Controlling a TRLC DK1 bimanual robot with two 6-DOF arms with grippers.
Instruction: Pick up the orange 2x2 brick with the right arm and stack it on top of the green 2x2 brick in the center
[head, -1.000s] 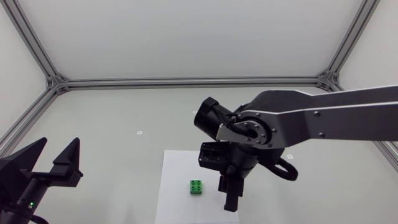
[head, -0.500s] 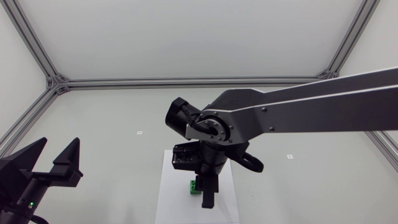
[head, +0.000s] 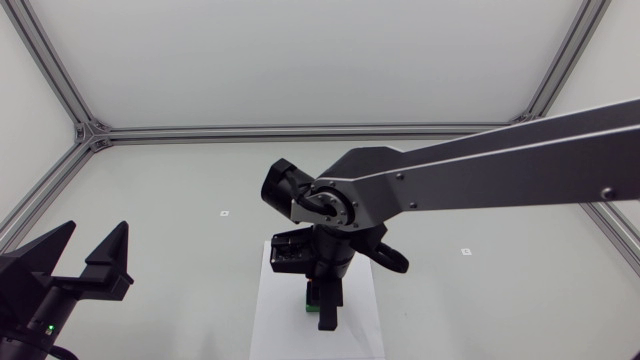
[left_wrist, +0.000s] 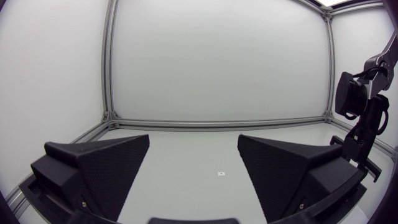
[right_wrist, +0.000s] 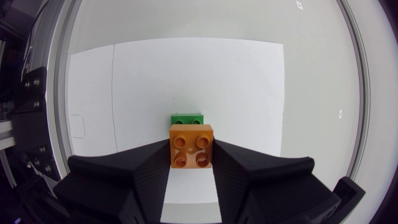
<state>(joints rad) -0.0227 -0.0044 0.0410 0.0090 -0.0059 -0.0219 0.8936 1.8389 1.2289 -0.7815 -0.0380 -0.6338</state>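
Note:
In the right wrist view my right gripper (right_wrist: 191, 160) is shut on the orange 2x2 brick (right_wrist: 191, 146), studs toward the camera. Just ahead of it and lower, an edge of the green 2x2 brick (right_wrist: 187, 119) shows on the white sheet (right_wrist: 143, 81). From the head view my right arm reaches in from the right, its gripper (head: 326, 312) pointing down over the sheet's middle, where only a sliver of the green brick (head: 310, 303) shows beside the fingers; the orange brick is hidden there. My left gripper (left_wrist: 193, 165) stands open and empty at the table's left, also seen from above (head: 88, 252).
The white sheet (head: 280, 325) lies at the table's front centre. An aluminium frame (head: 300, 131) runs round the table's edges. My right arm (left_wrist: 360, 118) shows far off in the left wrist view.
My right arm has swung leftward across the sheet, bringing its gripper from right of the green brick to directly over it. The left arm has stayed still.

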